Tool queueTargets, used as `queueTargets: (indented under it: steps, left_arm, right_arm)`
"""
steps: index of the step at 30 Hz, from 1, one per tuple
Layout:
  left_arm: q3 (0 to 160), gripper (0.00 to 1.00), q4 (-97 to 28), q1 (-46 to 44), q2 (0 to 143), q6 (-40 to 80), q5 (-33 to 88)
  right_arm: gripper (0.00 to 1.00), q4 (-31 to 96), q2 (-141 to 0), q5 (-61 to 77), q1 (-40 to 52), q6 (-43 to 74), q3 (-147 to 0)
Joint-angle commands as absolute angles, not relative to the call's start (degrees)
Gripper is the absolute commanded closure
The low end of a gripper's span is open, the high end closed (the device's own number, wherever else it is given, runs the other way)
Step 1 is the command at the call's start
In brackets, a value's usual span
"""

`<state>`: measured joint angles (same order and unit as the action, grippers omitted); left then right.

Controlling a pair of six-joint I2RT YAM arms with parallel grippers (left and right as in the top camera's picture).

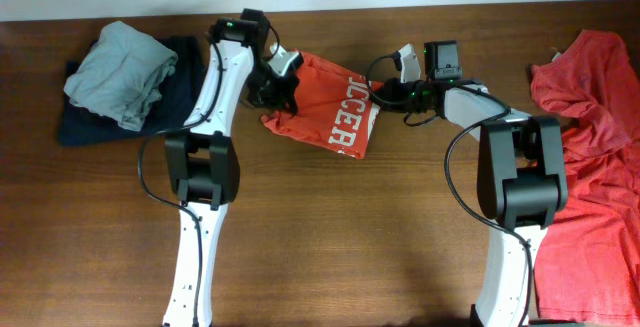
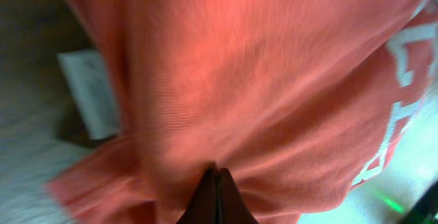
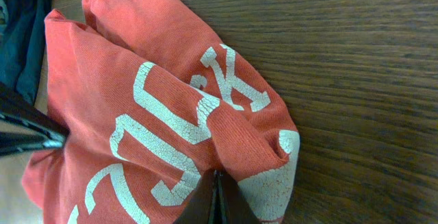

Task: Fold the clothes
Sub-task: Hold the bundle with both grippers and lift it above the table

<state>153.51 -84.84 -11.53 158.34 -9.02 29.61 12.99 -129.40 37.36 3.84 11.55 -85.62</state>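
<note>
Folded orange-red cotton T-shirt point(image 1: 320, 97): long axis roughly left-right, white-lettered end rightward | left pincer point(image 2: 217, 183): clenched on left end | right pincer point(image 3: 217, 186): clenched on right end

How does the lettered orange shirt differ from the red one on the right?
The lettered orange T-shirt is a small folded bundle; the coral T-shirt lies spread and rumpled. The left gripper and right gripper pinch the orange one; the coral one lies untouched. Both are reddish.

shirt point(image 3: 123, 59) of matt knit cloth, white print cracked; table point(image 3: 356, 59) of grained brown wood.
</note>
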Motion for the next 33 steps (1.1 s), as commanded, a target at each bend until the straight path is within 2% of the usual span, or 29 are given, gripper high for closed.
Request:
queueTargets:
  steps: [1, 9, 18, 27, 33]
  left_arm:
    - [158.5, 1.00, -84.7, -10.2, 153.8, -9.5, 30.5]
    - [159.9, 1.00, -90.4, -10.7, 152.5, -7.8, 34.9]
    - [152.6, 1.00, -94.2, -10.9, 152.6, -7.8, 35.4]
    - [137.0, 1.00, -85.0, -10.5, 152.7, -9.1, 35.6]
    - [132.8, 1.00, -80.6, -8.9, 152.7, -9.1, 32.1]
  right_arm:
    - [0.96, 13.4, -131.8, 32.7, 4.1, 10.8, -85.5]
    - [0.96, 13.9, -131.8, 32.7, 4.1, 10.8, -85.4]
    - [0.96, 14.5, -131.8, 32.2, 4.1, 10.8, -85.4]
    - [0.96, 14.8, -131.8, 32.3, 4.1, 10.8, -85.4]
    - [0.96, 15.8, -131.8, 32.2, 4.1, 10.8, -85.4]
